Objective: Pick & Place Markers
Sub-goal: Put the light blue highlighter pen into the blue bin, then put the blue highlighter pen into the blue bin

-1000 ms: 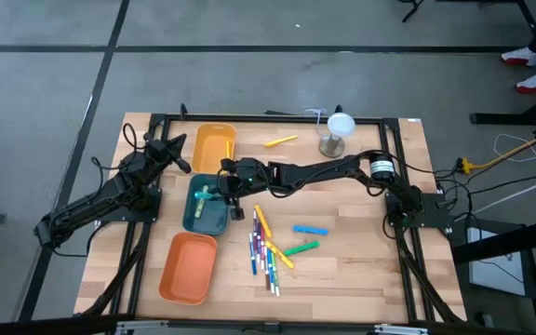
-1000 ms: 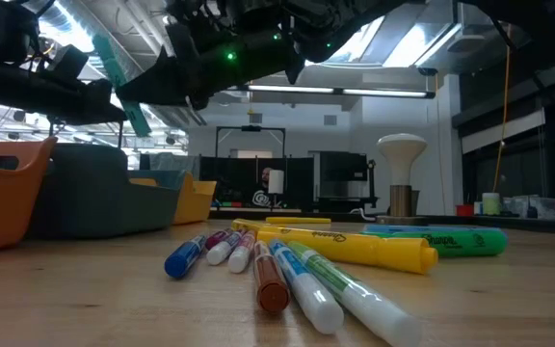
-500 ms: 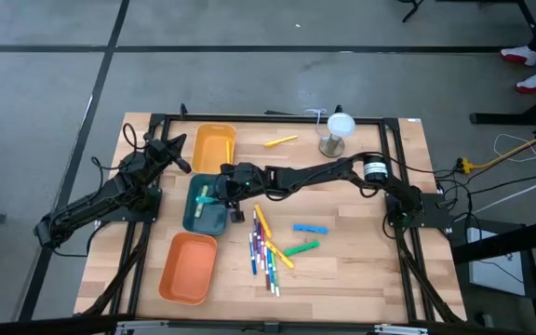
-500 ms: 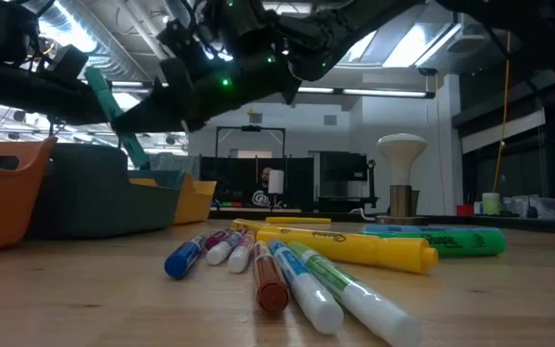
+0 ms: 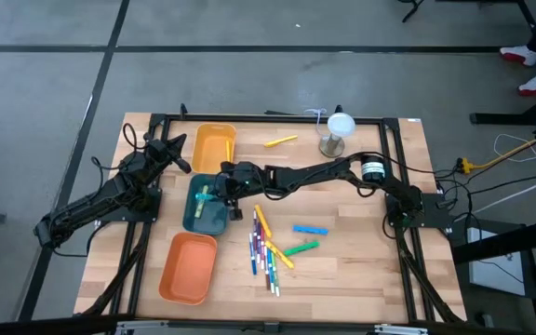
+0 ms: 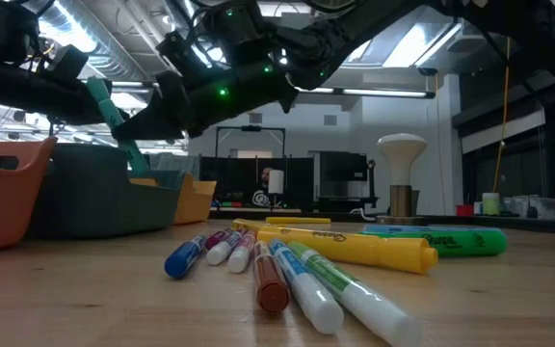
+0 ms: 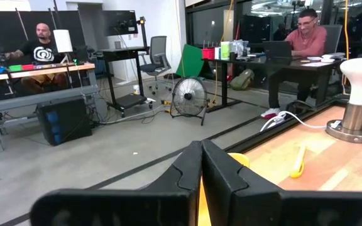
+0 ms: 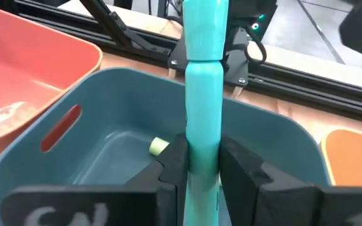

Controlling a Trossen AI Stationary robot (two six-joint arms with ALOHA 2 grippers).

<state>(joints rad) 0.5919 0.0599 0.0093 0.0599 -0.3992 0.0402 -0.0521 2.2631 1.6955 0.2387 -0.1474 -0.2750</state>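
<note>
From above, on the tabletop: teal tray between a yellow tray and an orange tray, right gripper over it, jaws clamped on a teal marker, loose markers nearby, left gripper parked beside the yellow tray, jaws shut. At table height: held marker slanted above the tray wall, loose ones in front. Past the right wrist: marker upright over the tray, a green-tipped one inside.

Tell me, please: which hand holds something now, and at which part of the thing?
The right hand holds a teal marker around its middle, above the dark teal plastic tray. The left hand is shut and holds nothing.
</note>
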